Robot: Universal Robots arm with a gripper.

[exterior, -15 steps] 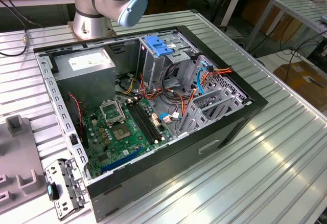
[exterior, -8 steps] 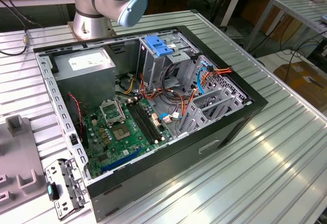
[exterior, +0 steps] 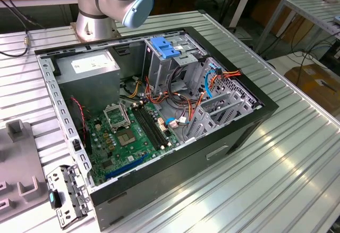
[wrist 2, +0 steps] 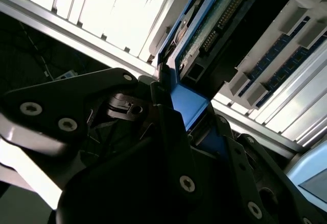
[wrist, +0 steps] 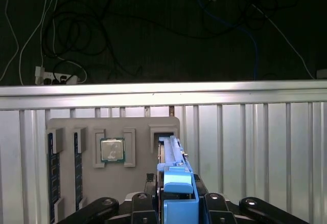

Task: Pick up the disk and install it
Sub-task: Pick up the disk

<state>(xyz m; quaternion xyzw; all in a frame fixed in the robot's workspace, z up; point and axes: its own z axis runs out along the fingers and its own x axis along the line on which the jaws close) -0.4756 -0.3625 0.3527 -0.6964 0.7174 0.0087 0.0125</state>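
Observation:
In both wrist views the disk hangs on edge from my gripper above a grey parts tray, with blue plastic rails along its sides. Its green circuit-board face and connector show in the second wrist view, where the disk reaches away from me. My gripper has its black fingers pressed against both sides of the blue rail end, shut on the disk. The disk's lower end is out of the tray slot.
The tray holds a processor chip and memory sticks. In the exterior view an open computer case lies on the ribbed metal table, with a drive cage with a blue latch, a power-supply box and the motherboard. The arm's base stands behind the case.

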